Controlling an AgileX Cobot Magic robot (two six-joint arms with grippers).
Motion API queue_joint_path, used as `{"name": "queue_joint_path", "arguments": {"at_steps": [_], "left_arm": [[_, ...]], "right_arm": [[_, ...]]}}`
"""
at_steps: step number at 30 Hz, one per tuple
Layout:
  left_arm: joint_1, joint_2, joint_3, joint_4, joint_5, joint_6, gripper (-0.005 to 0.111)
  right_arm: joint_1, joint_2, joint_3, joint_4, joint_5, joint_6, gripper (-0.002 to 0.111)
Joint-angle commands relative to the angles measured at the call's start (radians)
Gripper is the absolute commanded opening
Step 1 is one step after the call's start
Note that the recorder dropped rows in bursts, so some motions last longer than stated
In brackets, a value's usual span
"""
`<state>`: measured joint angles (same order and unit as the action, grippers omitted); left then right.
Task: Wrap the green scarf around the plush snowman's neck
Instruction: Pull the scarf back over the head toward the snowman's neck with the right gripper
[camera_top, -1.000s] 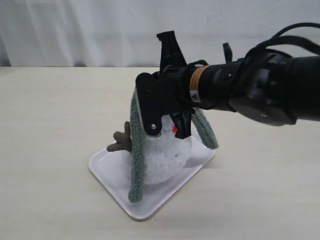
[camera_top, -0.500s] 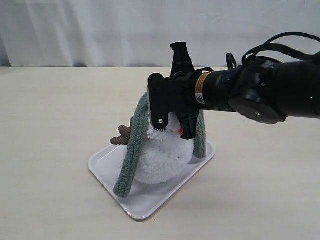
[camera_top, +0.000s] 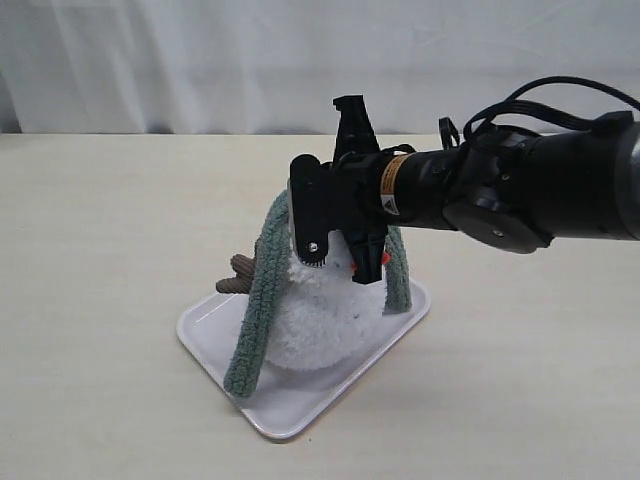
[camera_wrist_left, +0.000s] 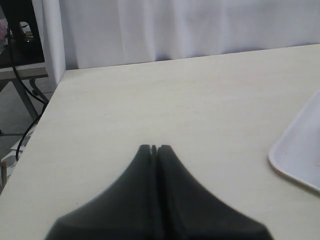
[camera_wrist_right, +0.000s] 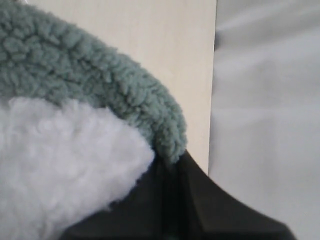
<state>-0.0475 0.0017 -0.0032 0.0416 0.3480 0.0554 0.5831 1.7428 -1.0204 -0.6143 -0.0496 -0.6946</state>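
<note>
The green scarf (camera_top: 262, 290) drapes the plush snowman (camera_top: 320, 320)
right gripper (camera_wrist_right: 172, 161) pinches it on top; left gripper (camera_wrist_left: 154, 148) pressed together; long end has swung outward

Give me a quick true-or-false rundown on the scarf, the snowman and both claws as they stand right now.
1. The plush snowman stands on the tray. True.
2. The green scarf lies flat on the table beside the tray. False: it is draped over the snowman, with one end hanging down on each side.
3. The right claw is shut on the scarf. True.
4. The left claw grips the snowman's twig arm. False: it is shut on nothing, over bare table near the tray's corner.
5. A brown twig arm sticks out from behind the scarf, on the left in the exterior view. True.
</note>
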Motion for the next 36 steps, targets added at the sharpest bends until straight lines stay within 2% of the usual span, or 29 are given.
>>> {"name": "queue_joint_path", "arguments": {"at_steps": [1, 4, 7, 10, 14, 16, 25, 29, 36], "left_arm": [[0.001, -0.002, 0.003, -0.001, -0.016, -0.001, 0.0], [0.001, -0.002, 0.003, -0.001, -0.016, -0.001, 0.0], [0.001, -0.002, 0.003, -0.001, -0.016, -0.001, 0.0], [0.001, -0.002, 0.003, -0.001, -0.016, -0.001, 0.0], [0.001, -0.002, 0.003, -0.001, -0.016, -0.001, 0.0], [0.001, -0.002, 0.003, -0.001, -0.016, -0.001, 0.0], [0.001, -0.002, 0.003, -0.001, -0.016, -0.001, 0.0], [0.001, -0.002, 0.003, -0.001, -0.016, -0.001, 0.0], [0.001, -0.002, 0.003, -0.001, -0.016, -0.001, 0.0]], "right_arm": [[-0.004, 0.013, 0.005, 0.0, 0.021, 0.039, 0.004], [-0.004, 0.0, 0.005, 0.0, 0.016, 0.124, 0.004], [-0.004, -0.025, 0.005, 0.0, 0.016, 0.198, 0.012], [-0.004, -0.044, 0.005, 0.0, 0.021, 0.251, 0.029], [-0.004, -0.048, 0.005, 0.0, 0.028, 0.325, 0.058], [-0.004, -0.048, 0.005, 0.0, 0.04, 0.363, 0.066], [-0.004, -0.123, 0.005, 0.0, 0.093, 0.695, 0.062], [-0.004, -0.165, 0.005, 0.009, 0.184, 0.762, 0.062], [-0.004, -0.197, -0.012, 0.192, 0.276, 0.77, 0.062]]}}
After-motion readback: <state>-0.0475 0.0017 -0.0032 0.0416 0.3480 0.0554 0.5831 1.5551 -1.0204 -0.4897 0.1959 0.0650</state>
